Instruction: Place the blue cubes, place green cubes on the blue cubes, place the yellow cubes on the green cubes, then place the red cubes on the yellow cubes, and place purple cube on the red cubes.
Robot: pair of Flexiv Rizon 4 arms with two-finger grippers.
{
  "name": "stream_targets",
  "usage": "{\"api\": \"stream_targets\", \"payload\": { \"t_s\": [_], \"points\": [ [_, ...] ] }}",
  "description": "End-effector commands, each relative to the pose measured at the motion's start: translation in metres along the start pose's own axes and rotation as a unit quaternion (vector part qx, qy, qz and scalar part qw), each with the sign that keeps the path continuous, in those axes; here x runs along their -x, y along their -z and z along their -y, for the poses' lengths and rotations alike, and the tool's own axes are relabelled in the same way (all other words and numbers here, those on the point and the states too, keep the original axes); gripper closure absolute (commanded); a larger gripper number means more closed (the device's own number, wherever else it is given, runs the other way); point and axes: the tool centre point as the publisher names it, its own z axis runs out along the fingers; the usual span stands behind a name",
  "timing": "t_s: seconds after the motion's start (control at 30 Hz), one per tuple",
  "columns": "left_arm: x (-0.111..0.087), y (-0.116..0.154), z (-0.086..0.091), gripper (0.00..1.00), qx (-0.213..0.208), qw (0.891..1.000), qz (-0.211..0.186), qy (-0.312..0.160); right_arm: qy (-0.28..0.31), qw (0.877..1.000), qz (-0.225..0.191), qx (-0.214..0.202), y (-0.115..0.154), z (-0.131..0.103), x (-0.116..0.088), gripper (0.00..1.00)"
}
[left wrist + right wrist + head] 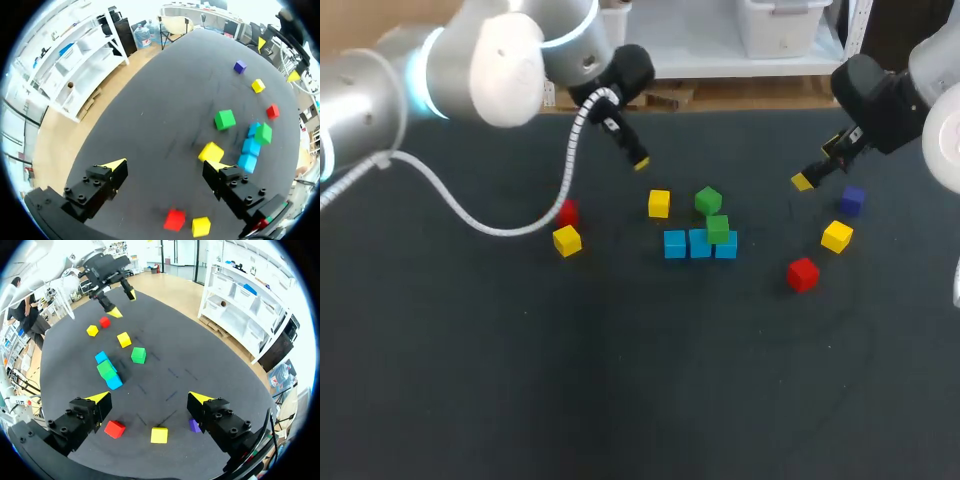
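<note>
Greens were the step in hand, as I judged it. Three blues [700, 244] lay in a touching row at the middle of the table [520, 380], and one green [717, 229] sat on top toward the row's right end. A loose green [708, 200] lay just behind the row, with a yellow [659, 203] near on its left. My left gripper [165, 165] hung wide and empty above the table behind that yellow. My right gripper [150, 398] hung wide and empty too, off to the right near the purple [851, 200]. Two reds and two more yellows lay scattered, not yet stacked.

Next, I thought, one gripper had to come down over the loose green, fingers clear of the yellow and the row, close, lift, and set it on the blues beside the first green. The left seemed a little nearer.
</note>
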Motion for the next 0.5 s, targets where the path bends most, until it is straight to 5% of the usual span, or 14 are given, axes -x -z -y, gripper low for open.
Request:
{"api": "stream_targets", "payload": {
  "t_s": [0.03, 0.5],
  "points": [
    [-0.028, 0.032, 0.007, 0.0, 0.022, 1.0, 0.0, 0.002, 0.0, 1.0, 0.0, 0.0, 0.0, 0.0, 0.0, 0.0],
    [-0.078, 0.073, 0.007, 0.0, 0.064, 0.997, 0.016, 0.051, 0.0, 1.0, 0.0, 0.0, 0.0, 0.0, 0.0, 0.0]
  ]
}}
